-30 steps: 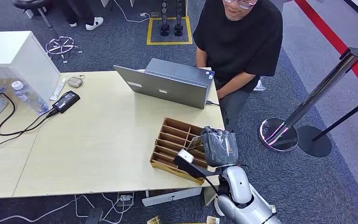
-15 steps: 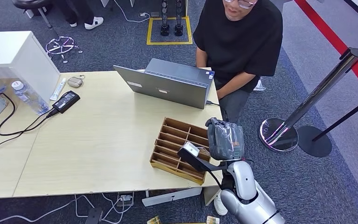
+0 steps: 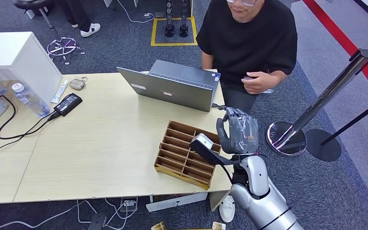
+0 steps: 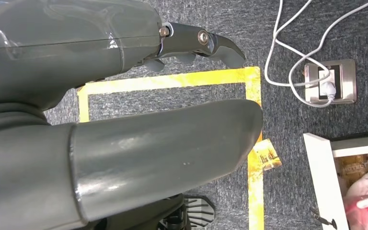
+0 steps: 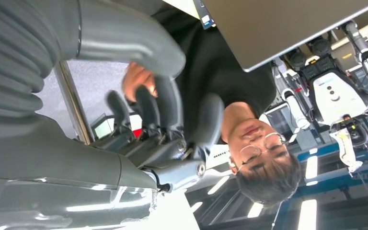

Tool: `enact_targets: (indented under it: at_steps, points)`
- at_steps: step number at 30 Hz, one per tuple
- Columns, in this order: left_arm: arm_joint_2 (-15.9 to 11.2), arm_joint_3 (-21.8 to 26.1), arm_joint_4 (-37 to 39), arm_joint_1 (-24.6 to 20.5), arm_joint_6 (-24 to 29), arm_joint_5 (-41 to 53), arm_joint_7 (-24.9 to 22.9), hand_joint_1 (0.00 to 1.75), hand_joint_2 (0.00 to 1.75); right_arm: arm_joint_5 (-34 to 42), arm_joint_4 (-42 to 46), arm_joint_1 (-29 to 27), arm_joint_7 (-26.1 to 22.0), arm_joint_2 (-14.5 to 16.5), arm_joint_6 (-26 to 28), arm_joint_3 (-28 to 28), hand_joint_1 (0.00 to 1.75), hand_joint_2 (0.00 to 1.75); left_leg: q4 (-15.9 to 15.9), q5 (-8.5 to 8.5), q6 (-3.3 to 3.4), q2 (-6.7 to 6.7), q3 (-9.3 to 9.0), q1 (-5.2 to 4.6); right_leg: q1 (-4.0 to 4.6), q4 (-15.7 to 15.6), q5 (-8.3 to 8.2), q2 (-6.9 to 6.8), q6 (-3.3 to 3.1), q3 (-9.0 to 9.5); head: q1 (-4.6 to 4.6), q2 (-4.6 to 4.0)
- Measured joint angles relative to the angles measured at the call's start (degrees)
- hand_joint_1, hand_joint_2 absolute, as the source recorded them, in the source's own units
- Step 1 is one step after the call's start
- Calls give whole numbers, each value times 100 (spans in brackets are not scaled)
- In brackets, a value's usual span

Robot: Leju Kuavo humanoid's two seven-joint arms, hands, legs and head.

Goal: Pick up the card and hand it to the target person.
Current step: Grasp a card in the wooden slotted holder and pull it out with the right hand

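Observation:
My right hand is raised beside the table's right corner, above the wooden divider box, fingers pointing up toward the seated person in a black shirt. In the right wrist view the thumb lies close against the fingers of this hand, and I see no card between them; whether a card is pinched there I cannot tell. The person's hand is held out at chest height, a short way beyond my fingers, and shows behind them. My left hand hangs over the floor, fingers apart, holding nothing.
An open laptop stands on the table in front of the person. A charger and cables lie at the left. A stanchion post stands right of my arm. Loose cards lie on the carpet under the table.
My right hand rose from the divider box and swung right toward the person. The yellowish card seen at its fingers a second ago is now out of sight. The person's hand came forward.

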State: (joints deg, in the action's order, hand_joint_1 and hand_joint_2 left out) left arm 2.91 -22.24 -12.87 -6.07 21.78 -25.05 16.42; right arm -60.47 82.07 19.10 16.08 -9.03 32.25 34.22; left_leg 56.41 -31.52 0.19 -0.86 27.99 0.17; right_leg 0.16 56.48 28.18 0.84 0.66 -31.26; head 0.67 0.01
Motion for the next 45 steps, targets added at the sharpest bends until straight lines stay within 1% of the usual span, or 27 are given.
enact_targets:
  at_steps: [7,13,15,18,22,24,26,29,40,45]
  points:
    - [0,-34,0,2,10,-76,11,0,0,90,-2,-6,-52,-7,36,-2,0,175,0,0,0,0,0,0,0,0,0,0,0,0,1,0]
    - [-5,-34,1,11,54,-176,43,0,0,-41,76,-178,59,-3,-18,2,1,175,0,0,0,-1,1,0,0,0,0,-1,0,0,1,1]
    - [-11,-34,1,14,71,-212,49,0,0,-110,135,-275,113,11,-91,4,9,175,0,0,0,-2,2,0,0,0,0,-1,0,0,-1,0]
    - [-17,-34,1,23,86,-254,62,0,0,-198,230,-445,204,27,-272,8,27,175,-1,0,0,-2,3,0,0,0,0,-5,0,0,0,1]
    - [-25,-34,2,50,104,-320,87,0,0,-266,379,-676,366,26,-557,26,38,175,-1,0,0,-2,4,0,0,0,1,-8,0,0,0,-1]
    - [-31,-34,2,59,116,-349,101,0,0,-272,471,-765,469,23,-749,44,53,175,-1,0,0,-2,4,0,0,0,1,-8,0,0,1,-1]
    - [-36,-34,2,69,129,-377,104,0,0,-272,580,-838,577,18,-972,88,72,175,-1,0,0,-2,3,0,0,0,0,-7,0,0,1,1]
    - [-41,-34,2,77,148,-409,104,0,0,-271,744,-912,702,10,-1275,196,83,175,-1,0,0,-2,3,0,0,0,0,-7,0,0,0,1]
    - [-46,-34,2,79,184,-494,98,0,0,-260,975,-955,1026,-28,-1920,548,82,175,-1,0,0,-2,3,0,0,0,0,-8,0,0,1,1]
    - [-48,-34,2,80,195,-516,98,0,0,-251,975,-941,1077,-39,-2037,599,80,175,-1,0,0,-2,4,0,0,0,0,-8,0,0,1,2]
